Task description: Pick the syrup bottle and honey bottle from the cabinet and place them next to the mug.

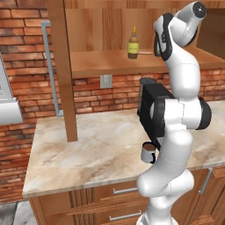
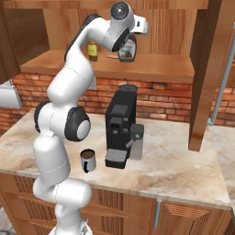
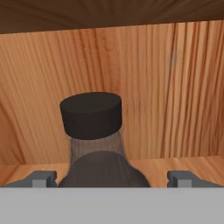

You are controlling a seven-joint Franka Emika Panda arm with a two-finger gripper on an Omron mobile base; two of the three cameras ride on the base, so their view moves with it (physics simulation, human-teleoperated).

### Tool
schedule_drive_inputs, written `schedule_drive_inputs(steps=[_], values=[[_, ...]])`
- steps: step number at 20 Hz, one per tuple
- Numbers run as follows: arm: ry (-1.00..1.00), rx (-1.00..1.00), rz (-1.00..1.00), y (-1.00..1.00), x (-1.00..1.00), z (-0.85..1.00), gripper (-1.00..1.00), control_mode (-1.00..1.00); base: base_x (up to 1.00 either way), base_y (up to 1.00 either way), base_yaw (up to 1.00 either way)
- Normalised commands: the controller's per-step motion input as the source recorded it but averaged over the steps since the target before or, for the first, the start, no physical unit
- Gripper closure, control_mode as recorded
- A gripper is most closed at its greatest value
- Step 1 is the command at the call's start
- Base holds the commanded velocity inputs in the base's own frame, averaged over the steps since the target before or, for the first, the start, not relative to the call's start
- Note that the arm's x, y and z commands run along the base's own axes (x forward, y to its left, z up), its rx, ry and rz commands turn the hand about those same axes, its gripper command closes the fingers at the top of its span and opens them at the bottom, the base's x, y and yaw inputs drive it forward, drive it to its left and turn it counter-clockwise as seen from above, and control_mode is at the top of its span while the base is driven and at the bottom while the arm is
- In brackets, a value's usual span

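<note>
Light-brown wood makes up the open cabinet (image 2: 151, 69), and the arm reaches up into it over the thick shelf board. In the hand view the gripper (image 3: 112, 178) has its two dark finger tips spread wide, one on each side of the syrup bottle (image 3: 97, 148), whose black cap and narrow neck rise between them in front of the vertical plank back; the jaws are apart and not clamped on the glass. In the right base view the syrup bottle (image 2: 127, 49) stands on the shelf near its middle, just below the hand, with its pale oval label facing out. The honey bottle (image 1: 133, 44) stands upright on the same shelf, farther toward the shelf's left end and well apart from the syrup bottle; its yellow nozzle points up.

Below, on the marble counter (image 1: 88, 149), the mug (image 2: 87, 160) sits near the front edge, white with a dark blue handle and brown inside. Just beside it, toward the back wall, stands the black coffee machine (image 2: 120, 126). A wooden door of the cabinet hangs open above the counter.
</note>
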Motion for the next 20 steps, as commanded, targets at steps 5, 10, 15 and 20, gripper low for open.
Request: schedule_drive_inputs(steps=[5,10,15,20], values=[[0.00,0.00,0.00,0.00,0.01,0.00,-1.00,-1.00,0.00,0.00,0.00],[0.00,0.00,0.00,0.00,0.00,0.00,-1.00,-1.00,0.00,0.00,0.00],[0.00,0.00,0.00,0.00,0.00,0.00,-1.00,-1.00,0.00,0.00,0.00],[0.00,0.00,0.00,0.00,0.00,0.00,1.00,-1.00,0.00,0.00,0.00]])
